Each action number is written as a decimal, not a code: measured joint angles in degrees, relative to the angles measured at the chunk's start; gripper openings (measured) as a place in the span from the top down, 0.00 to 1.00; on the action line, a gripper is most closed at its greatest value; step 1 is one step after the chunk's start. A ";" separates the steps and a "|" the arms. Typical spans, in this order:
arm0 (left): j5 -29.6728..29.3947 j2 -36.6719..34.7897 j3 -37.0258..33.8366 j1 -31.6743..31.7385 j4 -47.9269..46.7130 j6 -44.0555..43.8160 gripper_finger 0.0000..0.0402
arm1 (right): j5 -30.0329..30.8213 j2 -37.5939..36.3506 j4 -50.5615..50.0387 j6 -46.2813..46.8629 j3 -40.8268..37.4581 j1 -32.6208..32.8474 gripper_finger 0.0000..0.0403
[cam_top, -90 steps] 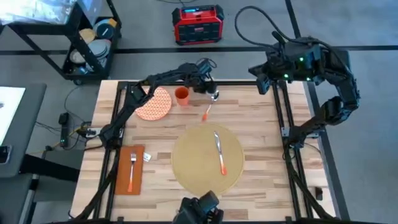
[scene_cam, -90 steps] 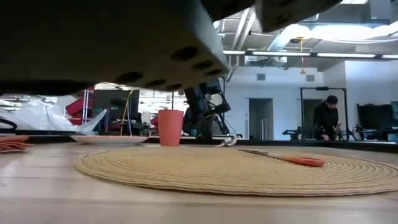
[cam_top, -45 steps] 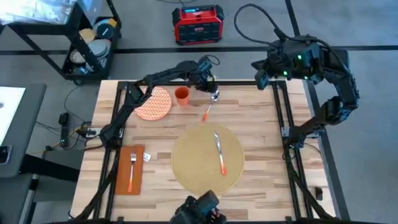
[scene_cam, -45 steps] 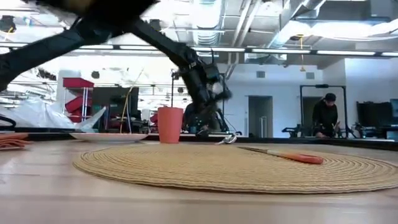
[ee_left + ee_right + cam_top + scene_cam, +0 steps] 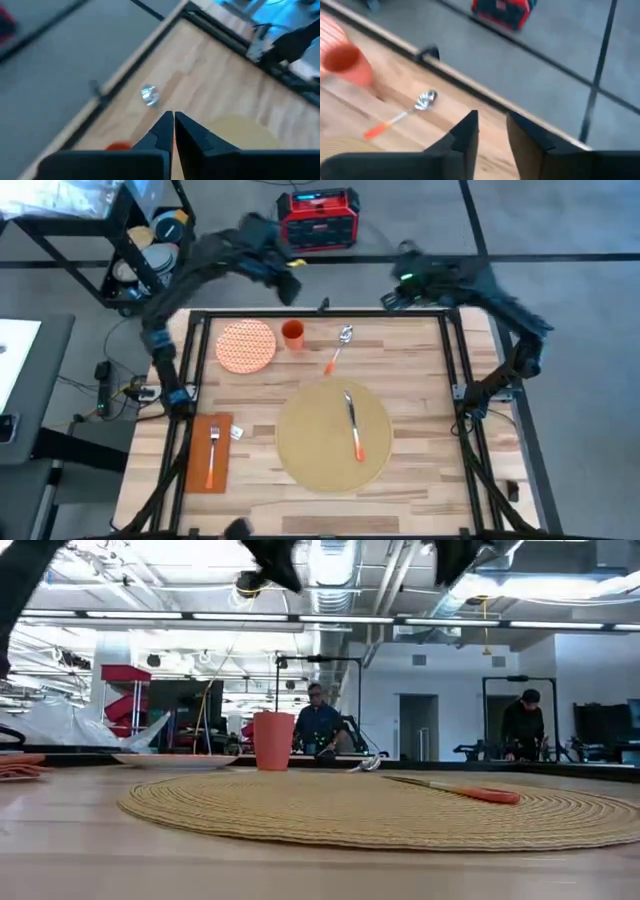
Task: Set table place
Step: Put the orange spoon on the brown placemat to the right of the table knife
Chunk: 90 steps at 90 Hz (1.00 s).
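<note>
Left gripper (image 5: 173, 131): fingers together, empty, now lifting off the spoon (image 5: 338, 347) it hovered over. Right gripper (image 5: 491, 132): slightly parted, empty, moving left toward the spoon. Placemat (image 5: 300, 442) is holding only the knife (image 5: 353, 426); setting unfinished.

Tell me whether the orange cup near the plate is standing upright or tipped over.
Upright. The low view shows the orange cup standing on its base on the table, and the high view looks straight down into its round open mouth beside the plate.

Robotics lab – exposed ceiling ducts (image 5: 330, 565), people (image 5: 318, 720) at benches
</note>
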 joint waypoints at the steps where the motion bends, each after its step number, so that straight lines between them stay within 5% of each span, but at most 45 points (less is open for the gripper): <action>1: -0.03 -0.60 0.00 -0.01 -0.40 0.01 1.00 | 0.00 0.27 0.58 0.43 -0.95 0.04 0.72; 26: -2.71 -10.57 -0.08 0.02 -10.45 0.18 1.00 | -1.66 5.88 22.22 15.68 -17.96 3.08 0.64; 37: -0.83 -15.33 -6.44 0.02 -11.26 -0.17 1.00 | -3.82 8.23 24.73 21.59 -19.55 4.83 0.64; 51: 10.24 -29.39 -27.08 0.00 9.31 -5.65 1.00 | -3.76 8.09 26.89 26.26 -20.89 5.93 0.64; 73: 11.66 -56.70 -71.84 0.00 47.20 -28.00 1.00 | -5.44 8.40 26.44 31.58 -21.05 6.07 0.64; 90: 12.16 -68.61 -87.68 -0.02 64.74 -41.60 1.00 | -8.93 13.14 29.65 33.06 -21.45 4.19 0.64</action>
